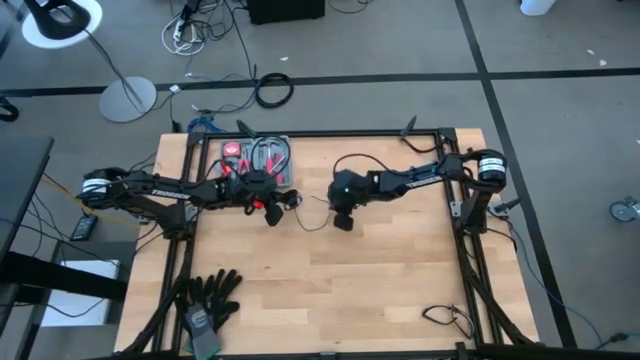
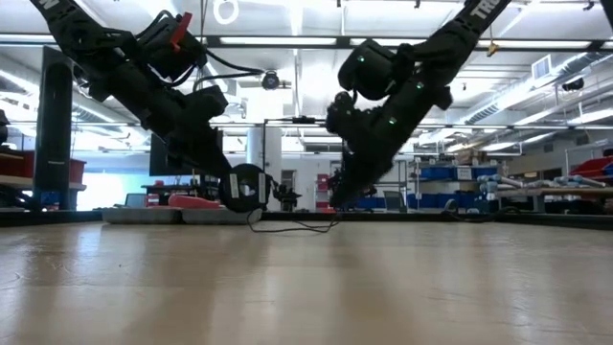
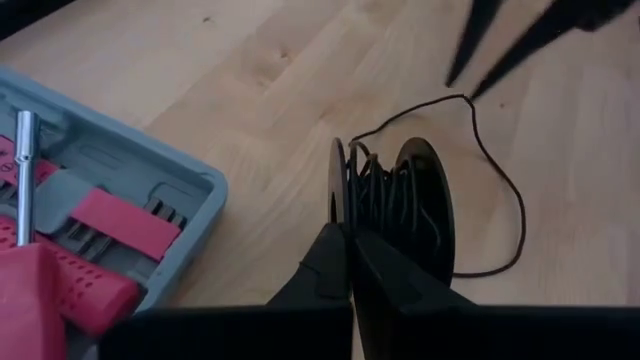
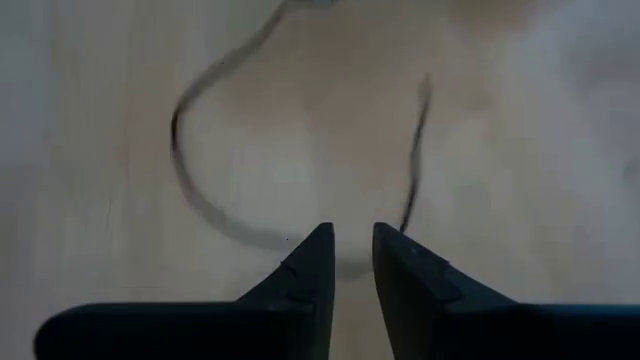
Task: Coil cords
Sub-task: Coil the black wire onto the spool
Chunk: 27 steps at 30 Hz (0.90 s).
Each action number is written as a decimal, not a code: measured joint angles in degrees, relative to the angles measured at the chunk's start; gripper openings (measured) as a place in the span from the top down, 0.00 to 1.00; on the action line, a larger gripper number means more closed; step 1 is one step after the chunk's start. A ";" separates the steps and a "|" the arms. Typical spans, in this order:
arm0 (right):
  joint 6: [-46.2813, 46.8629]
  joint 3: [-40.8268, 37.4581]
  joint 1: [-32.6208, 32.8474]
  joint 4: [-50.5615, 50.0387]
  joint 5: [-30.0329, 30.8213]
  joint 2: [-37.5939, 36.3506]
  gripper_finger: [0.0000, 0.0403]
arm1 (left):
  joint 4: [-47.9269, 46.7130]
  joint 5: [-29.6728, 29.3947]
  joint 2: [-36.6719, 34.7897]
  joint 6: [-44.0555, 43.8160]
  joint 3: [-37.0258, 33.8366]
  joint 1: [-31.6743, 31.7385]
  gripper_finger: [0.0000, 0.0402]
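Near the back middle of the tabletop [image 1: 380, 290] I see the cord [image 3: 500, 200], a thin black wire wound on a small black spool [image 3: 395, 215]. A loose tail runs off the spool and curves across the wood toward the right arm. In the low view the spool [image 2: 244, 187] hangs just above the surface with the wire sagging onto the wood beneath it.

My left gripper [image 3: 350, 250] has its jaws clamped on the spool, pinching one flange at its edge. In the high view the left gripper [image 1: 270, 205] sits just in front of the tool case.

My right gripper [image 4: 350, 245] hovers low over the loose tail, jaws slightly apart, with the wire looping on the wood right past the tips; nothing is held between them. From above, the right gripper [image 1: 343, 215] is near the left one, the slack wire [image 1: 312, 205] lying between them.

Beside the spool lies a grey tool case [image 3: 120, 220] with red-handled tools, at the back left. Black gloves [image 1: 208, 300] rest at the front left corner, and another small black cable [image 1: 447, 318] lies at the front right.
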 joint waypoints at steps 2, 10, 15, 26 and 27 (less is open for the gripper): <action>-0.90 -0.05 1.00 -3.22 0.51 0.00 0.83 | -0.05 -0.01 0.00 0.00 0.00 0.00 1.00; -13.51 -0.11 2.81 -5.26 1.06 -0.50 0.82 | -0.04 -0.04 0.00 0.25 0.00 0.02 1.00; -27.86 -0.11 5.13 -5.15 5.82 -0.48 0.80 | -0.06 -0.06 0.00 0.26 0.00 0.02 1.00; -43.55 -0.17 9.17 -1.05 13.67 1.10 0.80 | 0.88 -0.09 -0.04 0.26 0.00 0.04 1.00; -43.65 -0.10 9.05 -0.91 13.70 1.74 0.80 | 1.22 -0.05 -0.04 0.24 0.00 0.04 1.00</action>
